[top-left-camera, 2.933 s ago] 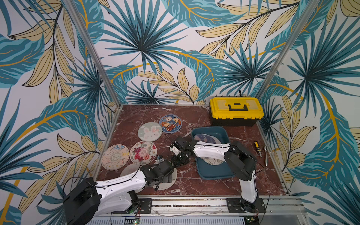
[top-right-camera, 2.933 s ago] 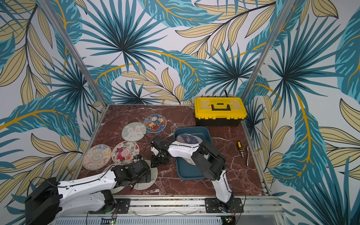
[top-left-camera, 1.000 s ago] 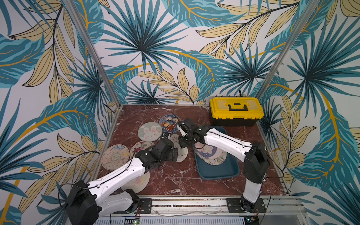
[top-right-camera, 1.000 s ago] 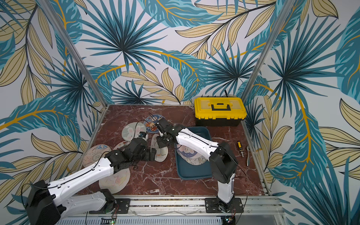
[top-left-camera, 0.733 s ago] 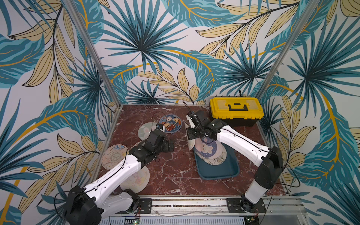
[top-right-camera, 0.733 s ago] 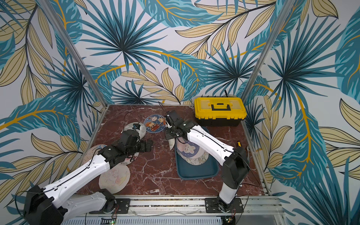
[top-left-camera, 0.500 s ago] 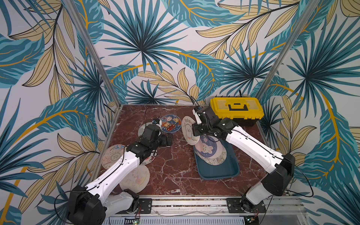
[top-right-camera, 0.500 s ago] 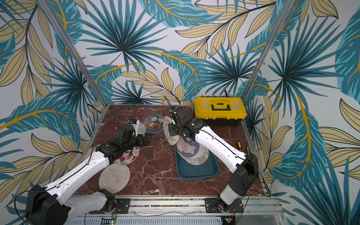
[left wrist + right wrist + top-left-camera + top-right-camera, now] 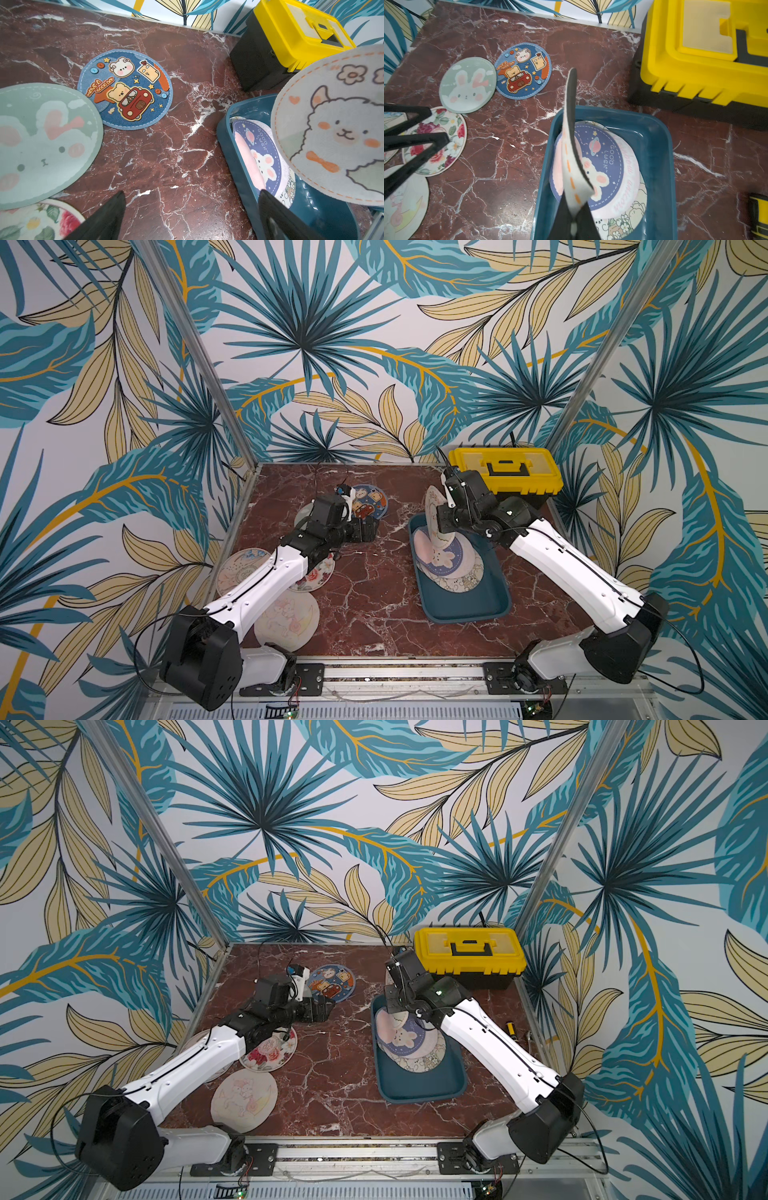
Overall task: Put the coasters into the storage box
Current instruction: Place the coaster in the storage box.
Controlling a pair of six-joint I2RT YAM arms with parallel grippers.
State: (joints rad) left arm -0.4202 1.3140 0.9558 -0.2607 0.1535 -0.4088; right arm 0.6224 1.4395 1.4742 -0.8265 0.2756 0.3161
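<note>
Pinched by its rim in the right gripper point(image 9: 572, 209), tips pressed together on it: a cream coaster point(image 9: 569, 162) with a woolly alpaca, an orange bow and orange dashed stitching, standing on edge and slightly bowed. Straight below that gripper, the teal storage box point(image 9: 662, 133), carrying a loose stack. Uppermost there, lying flat, a navy coaster point(image 9: 604, 162) printed "GOOD LUCK" beside a white rabbit and a ringed planet. Under it, a pink coaster point(image 9: 627, 187) with curved lettering too tilted to read.

Across the marble table point(image 9: 166, 145), the left gripper point(image 9: 192, 194) spread wide, holding nothing, high over bare stone. Just ahead of its tips, a denim-blue coaster point(image 9: 124, 89) reading "HAVE A GOOD DAY", with 2 bears and a red car. Touching that one, off to the side of the same tips, a mint coaster point(image 9: 45, 143) with a pink-cheeked rabbit. Back beneath the left gripper's fingers, a floral coaster point(image 9: 438, 141) with red roses. Farther back beside the left arm, near its base, a pale unicorn coaster point(image 9: 244, 1098).

Beyond the right gripper, against the back wall, a yellow-lidded black toolbox point(image 9: 505, 470).
</note>
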